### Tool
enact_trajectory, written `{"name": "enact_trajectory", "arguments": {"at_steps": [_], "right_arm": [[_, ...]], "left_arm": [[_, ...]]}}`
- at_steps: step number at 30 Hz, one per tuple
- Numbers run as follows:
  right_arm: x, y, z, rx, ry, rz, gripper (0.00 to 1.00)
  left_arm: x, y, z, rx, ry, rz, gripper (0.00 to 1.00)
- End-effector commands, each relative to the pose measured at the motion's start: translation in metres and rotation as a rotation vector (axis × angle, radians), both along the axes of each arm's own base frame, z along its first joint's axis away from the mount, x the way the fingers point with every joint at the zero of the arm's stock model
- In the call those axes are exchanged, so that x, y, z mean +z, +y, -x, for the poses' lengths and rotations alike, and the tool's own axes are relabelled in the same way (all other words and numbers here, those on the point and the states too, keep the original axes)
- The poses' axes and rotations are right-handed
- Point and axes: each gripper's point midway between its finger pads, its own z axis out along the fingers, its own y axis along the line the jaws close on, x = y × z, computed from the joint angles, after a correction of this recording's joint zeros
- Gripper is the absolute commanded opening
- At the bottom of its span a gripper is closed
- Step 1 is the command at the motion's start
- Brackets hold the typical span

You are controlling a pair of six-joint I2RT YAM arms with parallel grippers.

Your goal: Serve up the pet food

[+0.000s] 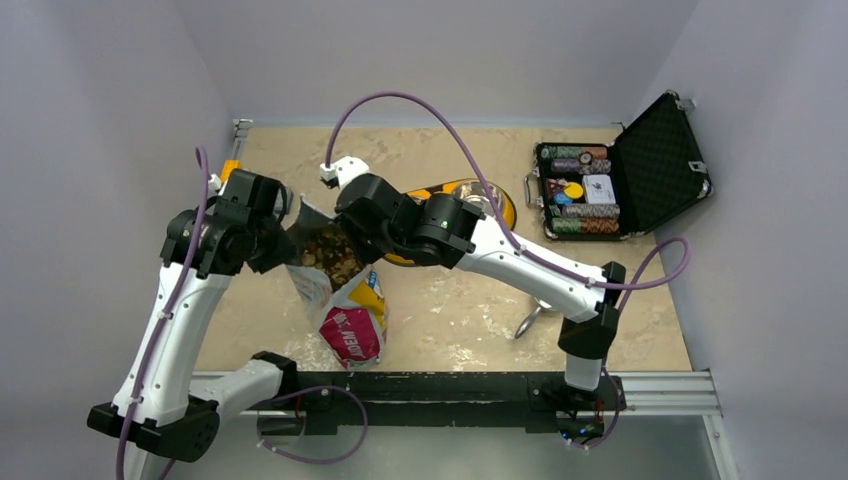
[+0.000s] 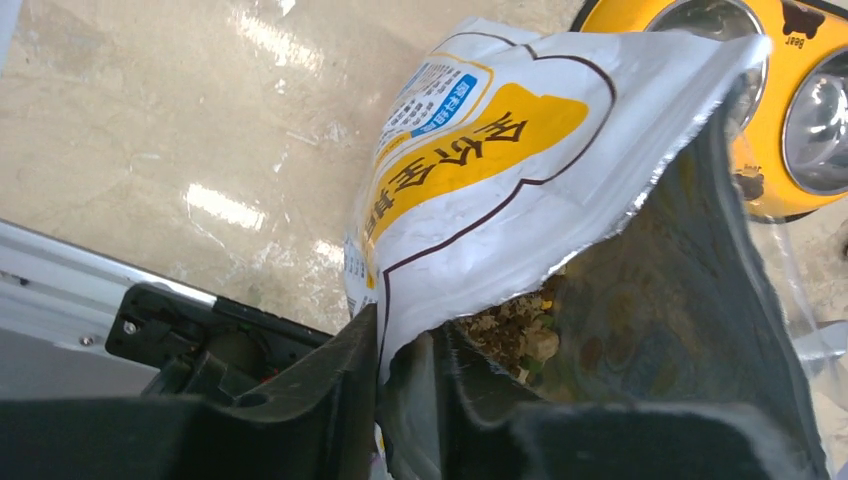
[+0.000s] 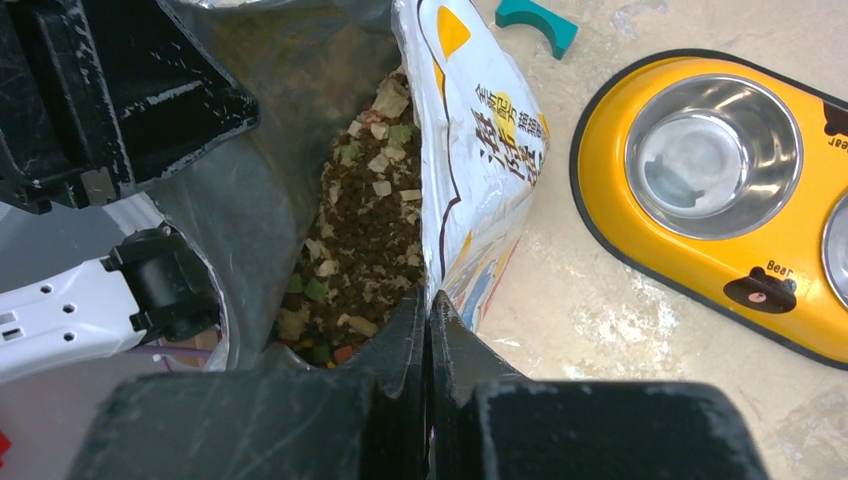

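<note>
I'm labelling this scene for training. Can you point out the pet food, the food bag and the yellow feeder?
pet food (image 3: 365, 240): right wrist view, brown kibble inside the open bag
food bag (image 3: 480, 140): right wrist view, its printed outer wall
yellow feeder (image 3: 603, 190): right wrist view, its yellow rim

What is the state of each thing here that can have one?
Bag: open.
Kibble: inside the bag.
Bowls: empty where visible.
Case: open.
Scoop: lying on the table.
Right fingers: shut on the bag's rim.
Left fingers: around the bag's rim; grip unclear.
</note>
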Motion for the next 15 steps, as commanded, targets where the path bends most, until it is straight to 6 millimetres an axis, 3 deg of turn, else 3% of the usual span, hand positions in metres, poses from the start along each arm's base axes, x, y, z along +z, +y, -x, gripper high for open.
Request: {"name": "enact_trajectory", "arguments": {"at_steps": [1, 3, 5, 7, 12, 15], "right_arm": [[0.069, 0.002, -0.003, -0.012, -0.099, -0.214, 0.0], [0.07, 0.006, 0.0, 0.007, -0.093, -0.224, 0.0], [0.075, 0.012, 0.004, 0.033, -0.083, -0.246, 0.0], [0.087, 0.022, 0.01, 0.079, -0.069, -0.291, 0.0], [0.122, 0.053, 0.036, 0.244, -0.018, -0.472, 0.0], [0.141, 0.062, 0.04, 0.269, 0.016, -0.571, 0.0]], "left_arm": [[0.015, 0.001, -0.021, -0.039, -0.129, -0.022, 0.21], [0.021, 0.002, -0.027, -0.06, -0.152, -0.046, 0.0], [0.03, 0.013, -0.028, -0.045, -0.164, -0.098, 0.0], [0.05, 0.036, -0.025, 0.034, -0.179, -0.198, 0.0], [0.137, 0.098, 0.001, 0.224, -0.276, -0.447, 0.0], [0.164, 0.104, -0.003, 0.192, -0.315, -0.509, 0.0]]}}
